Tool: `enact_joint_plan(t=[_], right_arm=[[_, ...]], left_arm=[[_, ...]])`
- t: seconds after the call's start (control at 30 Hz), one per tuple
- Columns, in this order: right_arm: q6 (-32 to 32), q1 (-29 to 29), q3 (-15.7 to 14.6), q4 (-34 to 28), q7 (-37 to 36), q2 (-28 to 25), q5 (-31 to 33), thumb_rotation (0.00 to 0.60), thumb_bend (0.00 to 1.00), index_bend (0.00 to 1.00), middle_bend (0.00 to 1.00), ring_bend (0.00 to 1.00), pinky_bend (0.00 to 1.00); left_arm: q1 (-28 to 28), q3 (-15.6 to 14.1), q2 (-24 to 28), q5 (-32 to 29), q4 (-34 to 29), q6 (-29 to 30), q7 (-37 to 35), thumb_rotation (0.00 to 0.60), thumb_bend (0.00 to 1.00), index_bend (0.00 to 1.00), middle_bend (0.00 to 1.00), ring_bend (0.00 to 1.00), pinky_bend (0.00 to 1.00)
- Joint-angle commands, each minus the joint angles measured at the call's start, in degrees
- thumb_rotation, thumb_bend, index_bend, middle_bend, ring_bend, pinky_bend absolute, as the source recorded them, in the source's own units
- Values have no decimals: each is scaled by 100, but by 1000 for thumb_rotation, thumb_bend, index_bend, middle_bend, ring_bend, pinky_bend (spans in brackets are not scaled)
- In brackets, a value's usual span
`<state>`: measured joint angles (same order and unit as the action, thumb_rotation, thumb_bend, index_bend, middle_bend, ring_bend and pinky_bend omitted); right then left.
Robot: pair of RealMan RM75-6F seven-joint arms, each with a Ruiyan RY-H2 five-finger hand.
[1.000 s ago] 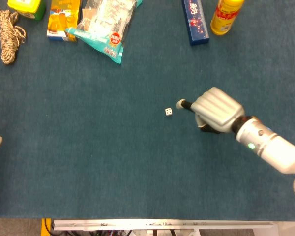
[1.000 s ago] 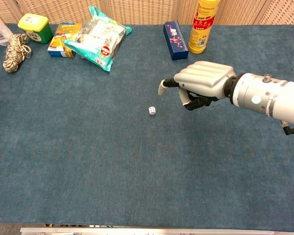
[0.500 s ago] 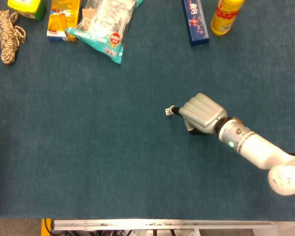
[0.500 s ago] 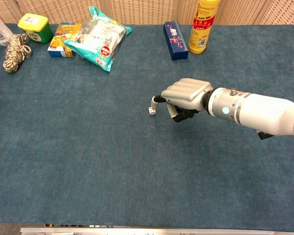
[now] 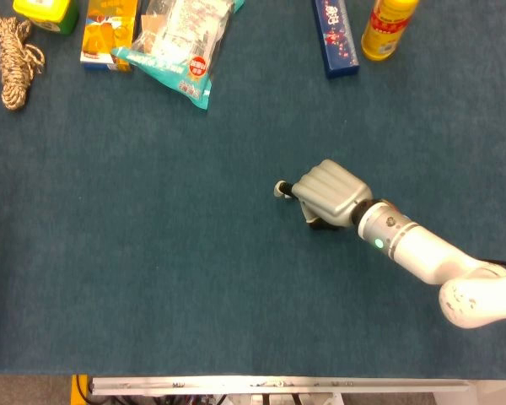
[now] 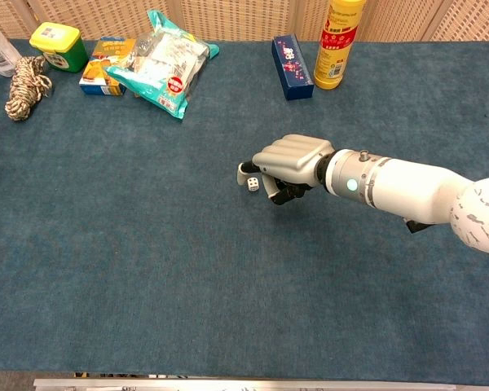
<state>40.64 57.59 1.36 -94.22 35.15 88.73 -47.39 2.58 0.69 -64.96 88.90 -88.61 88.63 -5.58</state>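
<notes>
We're seeing the right hand (image 6: 287, 160) lying low over the blue table (image 6: 147, 244) w/ fingers curled in, gripping nothing. The small white die (image 6: 253, 184) is sitting on the cloth mid-table, just under the outstretched fingertip (image 6: 243, 171); contact can't be told. It's a cube, no long axis or heading.

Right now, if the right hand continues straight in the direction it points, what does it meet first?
The right hand points toward the table's left side. The small white die lies right at its fingertip, so it would meet that first, if it is not already touching. Beyond the die only bare blue tabletop shows.
</notes>
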Motion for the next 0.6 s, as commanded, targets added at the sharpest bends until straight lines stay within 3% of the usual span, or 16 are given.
enact_joint_plan(t=[0.03,0.33,0.6], right_arm=[[-11,71,-35,95,-6,66,80,482,1000,248,1000,1000,1000],[43,209,-151,294,-12,162,303,482,1000,248,1000,1000,1000],[282,103,-322,34,-92,-104,247,481,1000,248,1000,1000,1000]], left_arm=[[0,5,-3,-2,14,2,-14,600,154,129,176,102,0],[-8,14,-12,-9,57,8,-51,600,154,129,176,102,0],[-1,15,-16,-1,54,-7,-38,600,154,129,176,102,0]])
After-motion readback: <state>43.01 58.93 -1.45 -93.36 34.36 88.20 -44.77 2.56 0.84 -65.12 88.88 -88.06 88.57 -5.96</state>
